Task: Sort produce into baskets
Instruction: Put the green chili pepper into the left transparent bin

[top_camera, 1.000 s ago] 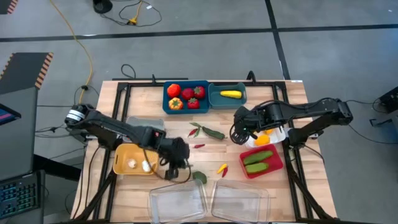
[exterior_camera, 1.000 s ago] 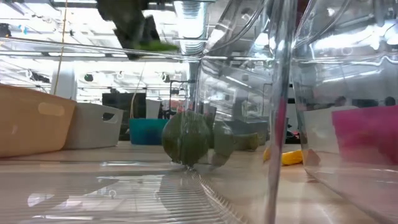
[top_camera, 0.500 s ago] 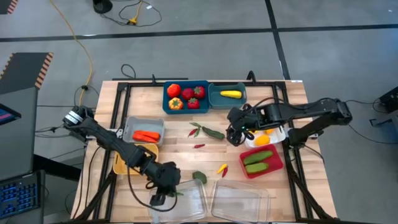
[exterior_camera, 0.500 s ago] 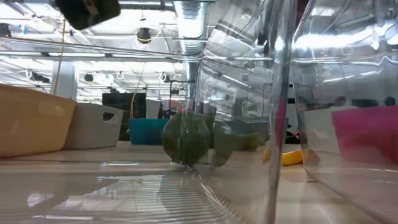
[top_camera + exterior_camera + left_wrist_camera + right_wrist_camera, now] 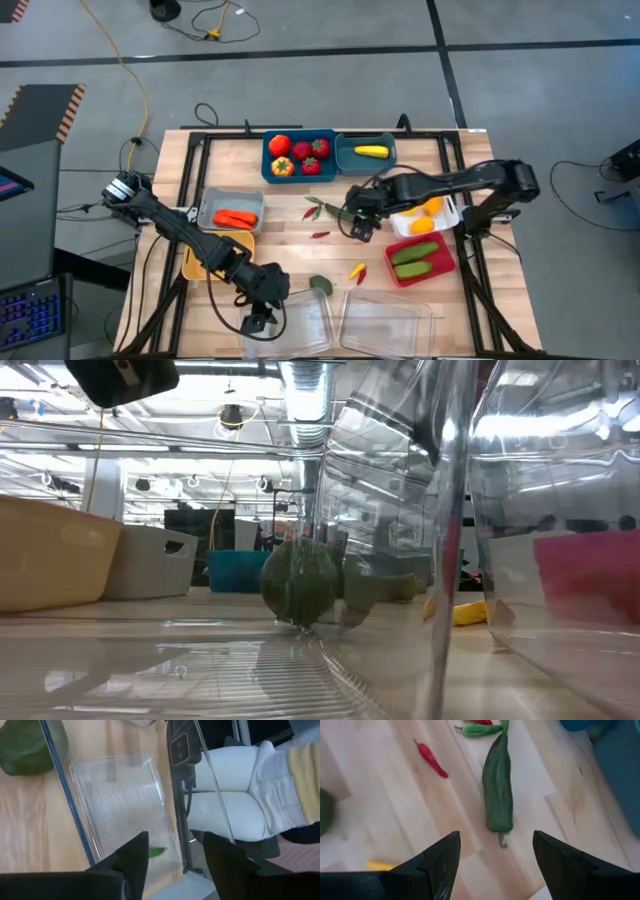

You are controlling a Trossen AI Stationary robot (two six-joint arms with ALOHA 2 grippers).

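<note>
long pepper (image 5: 497,795): dark green
small chili (image 5: 431,758): red
round vegetable (image 5: 300,582): dull green
tray (image 5: 120,805): clear, ribbed
bins (image 5: 300,155): teal
basket (image 5: 423,260): magenta-red
table (image 5: 290,225): pale wood

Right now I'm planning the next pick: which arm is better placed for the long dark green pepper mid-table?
Right. The right tool hangs open beside the long green pepper, which is in its wrist view. The left tool is open over the left clear tray, far off.

Left pincer (image 5: 257,322) hangs open at the near edge, right pincer (image 5: 358,226) apparently open mid-table.
</note>
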